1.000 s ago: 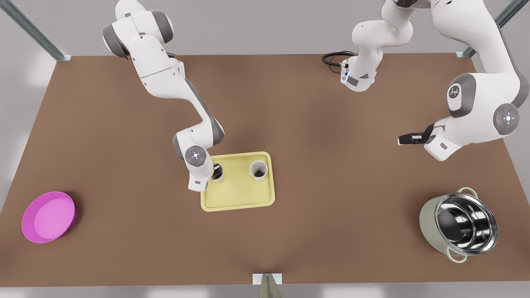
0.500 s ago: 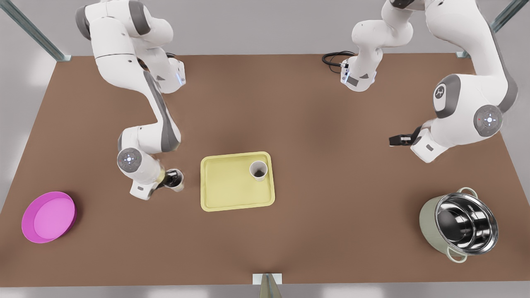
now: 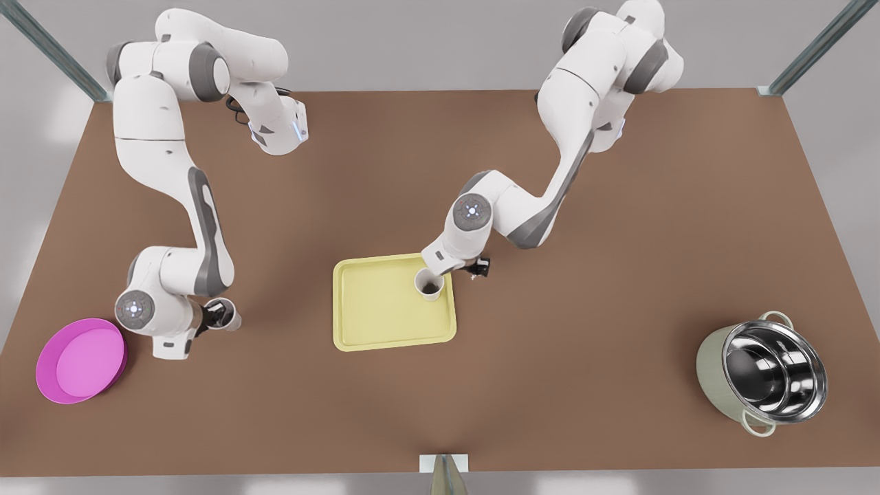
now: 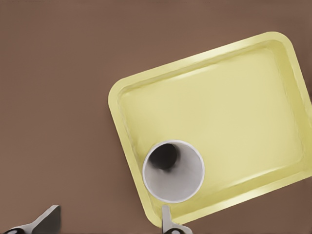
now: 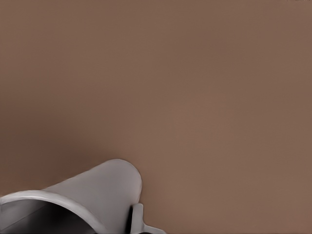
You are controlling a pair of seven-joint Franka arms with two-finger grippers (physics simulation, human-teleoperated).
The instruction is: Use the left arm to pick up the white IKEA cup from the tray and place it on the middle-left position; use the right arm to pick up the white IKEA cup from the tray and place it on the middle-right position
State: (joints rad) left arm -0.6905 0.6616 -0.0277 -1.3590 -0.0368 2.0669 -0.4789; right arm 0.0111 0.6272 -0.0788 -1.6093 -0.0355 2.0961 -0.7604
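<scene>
The pale yellow tray (image 3: 385, 313) lies mid-table with one white cup (image 3: 429, 283) upright in its far corner on the front view's right. My left gripper (image 3: 441, 273) hovers over that cup, open; in the left wrist view one fingertip (image 4: 165, 222) overlaps the tray's rim just short of the cup (image 4: 173, 170), and the other fingertip (image 4: 48, 218) is off the tray. My right gripper (image 3: 217, 316), on the front view's left, is shut on the second white cup (image 3: 228, 318) over bare tabletop. The right wrist view shows this cup (image 5: 97, 192) against a finger (image 5: 137, 217).
A round magenta dish (image 3: 81, 359) sits just beside the right arm's wrist, at the front view's left edge. A steel pot (image 3: 762, 371) stands at the front view's near right. A grey post (image 3: 445, 474) is at the table's front edge.
The arm on the front view's left carried its cup off the tray and leftwards to near the magenta dish. The other arm swung in from the right to above the remaining cup.
</scene>
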